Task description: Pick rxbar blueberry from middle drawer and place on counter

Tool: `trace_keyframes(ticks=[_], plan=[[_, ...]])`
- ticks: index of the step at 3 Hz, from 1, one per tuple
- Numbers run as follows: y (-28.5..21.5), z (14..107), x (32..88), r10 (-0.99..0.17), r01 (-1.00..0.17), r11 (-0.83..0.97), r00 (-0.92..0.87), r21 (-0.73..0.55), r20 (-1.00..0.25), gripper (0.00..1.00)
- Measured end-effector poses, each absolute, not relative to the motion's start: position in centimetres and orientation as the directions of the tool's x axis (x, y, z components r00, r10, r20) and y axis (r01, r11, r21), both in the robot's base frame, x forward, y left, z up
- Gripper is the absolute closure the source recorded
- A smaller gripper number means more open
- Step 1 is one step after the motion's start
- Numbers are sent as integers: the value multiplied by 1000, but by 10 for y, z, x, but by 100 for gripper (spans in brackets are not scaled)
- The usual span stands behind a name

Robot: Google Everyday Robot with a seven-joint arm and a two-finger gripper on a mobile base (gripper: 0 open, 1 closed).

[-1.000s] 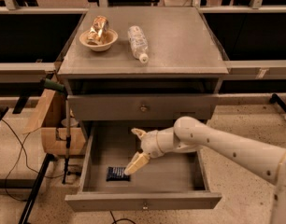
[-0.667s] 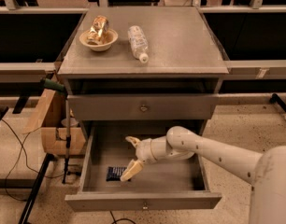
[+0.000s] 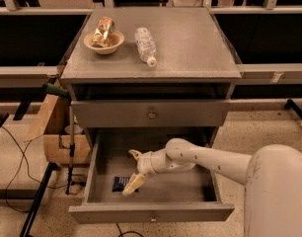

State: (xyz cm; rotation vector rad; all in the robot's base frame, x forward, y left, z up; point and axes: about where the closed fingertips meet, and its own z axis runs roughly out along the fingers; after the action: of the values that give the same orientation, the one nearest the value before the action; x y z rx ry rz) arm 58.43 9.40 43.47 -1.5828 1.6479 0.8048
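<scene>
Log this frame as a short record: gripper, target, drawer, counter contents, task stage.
gripper: inside the open middle drawer, fingers spread, lower one at the rxbar blueberry right edge
rxbar blueberry: flat on the drawer floor, front left, not lifted
middle drawer: pulled out
counter: bowl with gold packet; clear bottle lying on its side
task stage: bar not yet grasped

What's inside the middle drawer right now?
The rxbar blueberry lies front-left in the middle drawer. The tool, open, reaches in over it; one finger covers the packet's right end. The drawer's back is hidden under the closed drawer above.
</scene>
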Motion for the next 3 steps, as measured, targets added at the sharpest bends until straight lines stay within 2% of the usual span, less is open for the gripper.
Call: trace_keyframes(ticks=[3], plan=[[122,417,582,-579,-989,69,68,-132,-812,0]])
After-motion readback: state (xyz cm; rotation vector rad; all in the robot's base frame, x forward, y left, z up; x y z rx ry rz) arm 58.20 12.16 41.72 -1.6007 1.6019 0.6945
